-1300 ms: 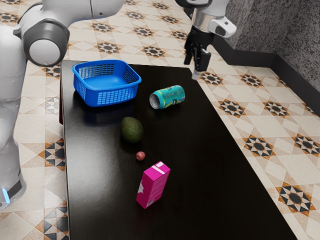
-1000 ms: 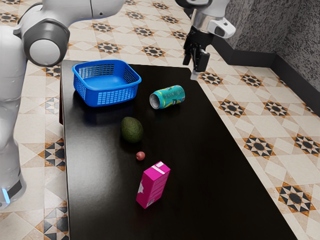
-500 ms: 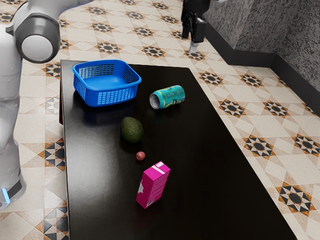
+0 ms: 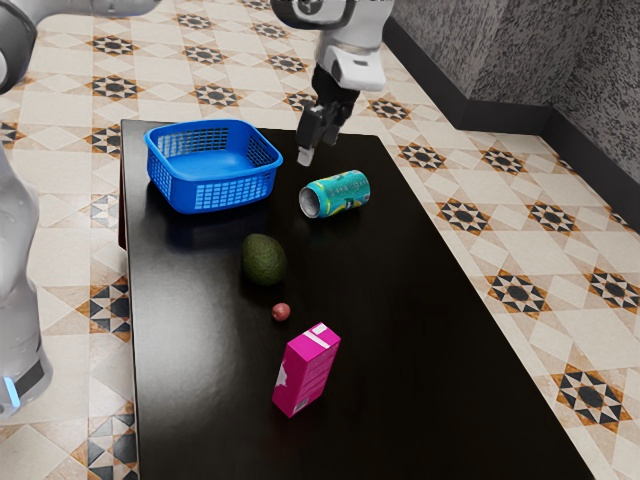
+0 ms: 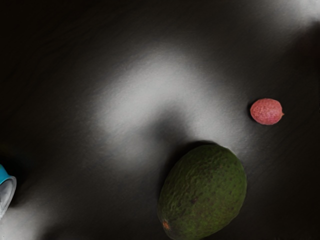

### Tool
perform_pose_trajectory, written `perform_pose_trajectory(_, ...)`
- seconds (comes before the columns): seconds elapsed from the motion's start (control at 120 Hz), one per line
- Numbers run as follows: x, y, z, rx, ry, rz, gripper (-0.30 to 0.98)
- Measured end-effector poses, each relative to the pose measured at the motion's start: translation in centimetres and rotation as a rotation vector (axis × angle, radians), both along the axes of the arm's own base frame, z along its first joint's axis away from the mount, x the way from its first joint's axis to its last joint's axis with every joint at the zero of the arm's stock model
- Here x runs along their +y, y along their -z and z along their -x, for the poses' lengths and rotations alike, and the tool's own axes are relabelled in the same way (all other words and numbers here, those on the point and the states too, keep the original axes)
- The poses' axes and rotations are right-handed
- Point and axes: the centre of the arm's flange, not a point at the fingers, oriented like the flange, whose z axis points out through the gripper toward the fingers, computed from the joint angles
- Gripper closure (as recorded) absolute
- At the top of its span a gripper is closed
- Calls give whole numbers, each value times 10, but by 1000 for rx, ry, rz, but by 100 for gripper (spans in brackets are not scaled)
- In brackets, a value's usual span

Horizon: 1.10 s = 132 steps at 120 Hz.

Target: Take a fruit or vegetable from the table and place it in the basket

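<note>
"Tiled floor [image 4: 540,270] and grey wall [image 4: 520,55] lie beyond your black table [image 4: 400,350]. What's new for you?"

"Your arm [image 4: 15,270] has swung: in the exterior view the gripper [image 4: 308,150] has come in from past the table's far edge, closer to the blue basket [image 4: 216,195]. Neither of us can tell you whether it's open or closed."

"And your things?"

"None has moved. The pink carton [image 4: 307,370] stands upright, and the turquoise can [image 4: 336,194] lies on its side near the basket. Your avocado [image 4: 264,260] is on the table, outside the basket; the lychee [image 4: 281,312] sits between it and the carton."

"So you're nearer a pick?"

"I'd say you're still lining up. Either fruit would do, and the wrist view has both. You'd do well to take the avocado, larger and nearer the basket, but lower squarely: that rounded skin could roll away from you."
</note>
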Motion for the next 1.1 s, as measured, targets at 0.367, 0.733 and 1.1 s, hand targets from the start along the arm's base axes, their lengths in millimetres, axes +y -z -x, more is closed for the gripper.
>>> perform_pose_trajectory(0.367, -4, 48, 10, -11, 357, 35, 0)
perform_pose_trajectory(0.733, -10, 109, 22, -7, 536, 42, 0)
perform_pose_trajectory(1.1, -10, 140, 44, -15, 630, 40, 0)
